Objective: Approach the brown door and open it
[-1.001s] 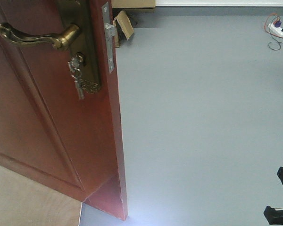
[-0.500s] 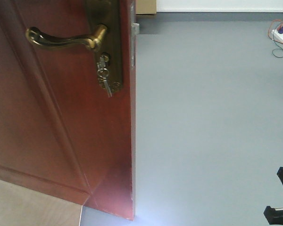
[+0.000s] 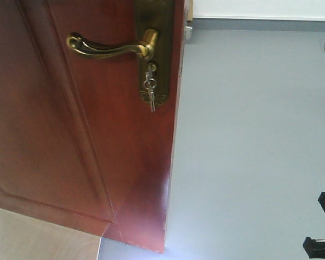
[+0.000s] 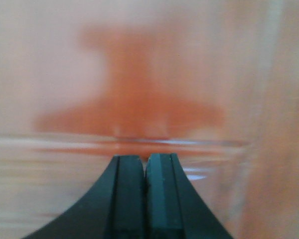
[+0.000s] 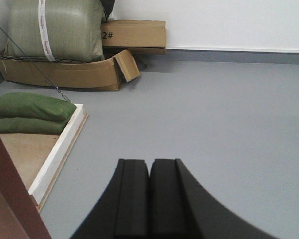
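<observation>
brown door (image 3: 86,124) ajar, brass handle (image 3: 111,47), hanging keys (image 3: 150,89)

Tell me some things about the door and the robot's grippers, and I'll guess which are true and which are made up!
1. Keys hang from the lock under the handle. True.
2. The handle is silver. False: it is a brassy gold colour.
3. The right gripper is shut with nothing in it. True.
4. The left gripper is holding the handle. False: it is shut and holds nothing.
5. The floor beside the door is grey. True.
</observation>
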